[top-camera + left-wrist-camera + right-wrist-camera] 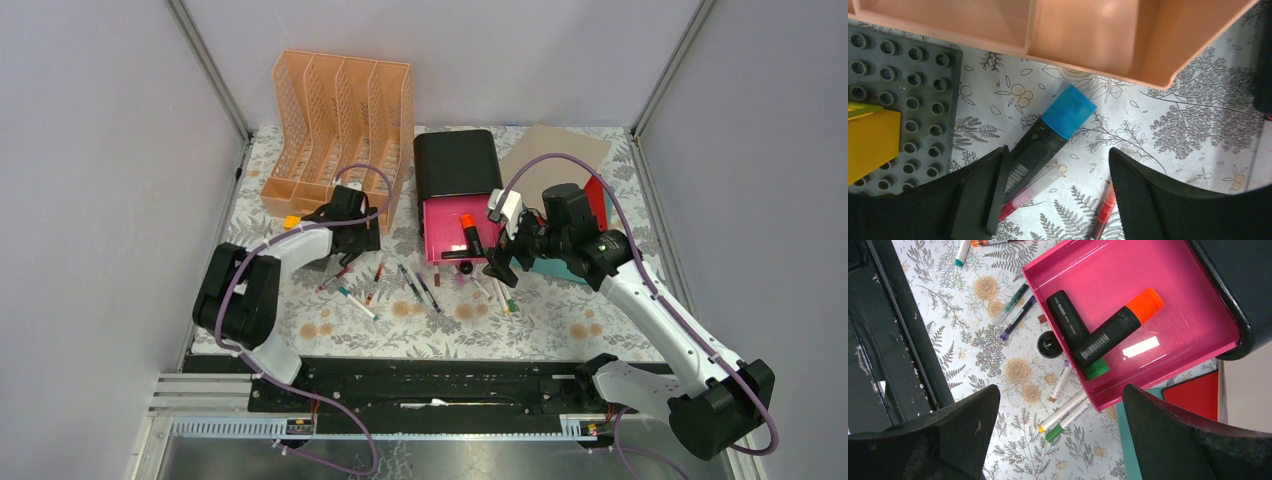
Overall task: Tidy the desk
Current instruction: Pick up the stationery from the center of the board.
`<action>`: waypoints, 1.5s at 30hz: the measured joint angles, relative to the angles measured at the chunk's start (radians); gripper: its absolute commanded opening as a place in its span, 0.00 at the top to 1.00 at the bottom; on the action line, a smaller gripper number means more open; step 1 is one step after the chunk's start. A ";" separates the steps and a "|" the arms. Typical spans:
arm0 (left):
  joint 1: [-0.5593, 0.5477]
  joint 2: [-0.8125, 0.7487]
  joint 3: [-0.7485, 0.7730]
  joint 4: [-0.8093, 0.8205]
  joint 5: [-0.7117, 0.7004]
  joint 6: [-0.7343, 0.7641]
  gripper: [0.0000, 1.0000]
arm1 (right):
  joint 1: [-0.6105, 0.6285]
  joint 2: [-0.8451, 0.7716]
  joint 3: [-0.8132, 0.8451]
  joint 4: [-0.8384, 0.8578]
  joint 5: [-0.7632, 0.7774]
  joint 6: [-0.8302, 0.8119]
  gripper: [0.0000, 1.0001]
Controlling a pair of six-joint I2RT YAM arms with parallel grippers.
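Bench (pixel 560 315): fern-and-flower cloth over the whole work area in front of my arm bases. It carries everything listed below.
File rack (pixel 340 130): orange and slotted, at the rear left of the bench. In the left wrist view its base edge lies just beyond my left jaws.
Drawer box (pixel 457 160): black, at rear centre, with its pink drawer (pixel 1098 270) pulled out toward me.
Left gripper (pixel 1058 160): I read the jaws as apart and clamped on nothing. They are low over the cloth in front of the rack.
Right gripper (pixel 1062 390): jaws wide apart and empty, hanging over the near corner of the pink drawer.
Grey studded plate (pixel 908 100): flat on the cloth, left of my left jaws, with a yellow block (pixel 870 142) on it.
Blue-capped marker (pixel 1048 140): lies slantwise between the left jaws, its dark body close against the left one and well apart from the right one.
Orange-capped marker (pixel 1113 330): in the drawer, lying across a green-capped marker (pixel 1070 322).
Loose pens (pixel 400 285): scattered on the cloth in front of the drawer.
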 measured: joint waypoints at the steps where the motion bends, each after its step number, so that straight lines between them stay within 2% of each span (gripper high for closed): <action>1: 0.000 0.011 0.007 -0.005 -0.003 0.006 0.32 | 0.000 0.000 0.000 0.000 0.000 0.000 0.00; 4: 0.000 0.042 0.028 -0.018 -0.013 0.021 0.43 | 0.000 0.000 0.000 0.000 0.000 -0.001 0.00; 9: 0.000 0.079 0.047 -0.025 -0.026 0.040 0.52 | 0.000 0.000 0.000 0.000 0.000 -0.004 0.00; 23: -0.054 0.097 0.047 -0.034 -0.079 0.048 0.51 | -0.002 0.000 0.000 0.000 -0.002 -0.007 0.00; 26: -0.067 0.097 0.043 -0.030 -0.093 0.047 0.54 | -0.002 0.000 0.000 0.000 -0.002 -0.008 0.00; 39: -0.101 0.032 -0.029 -0.018 -0.138 0.021 0.86 | -0.002 -0.002 0.000 0.000 -0.024 -0.013 0.00; 45: -0.101 -0.097 -0.104 -0.003 -0.141 0.003 0.94 | -0.003 -0.003 0.000 -0.001 -0.027 -0.015 0.00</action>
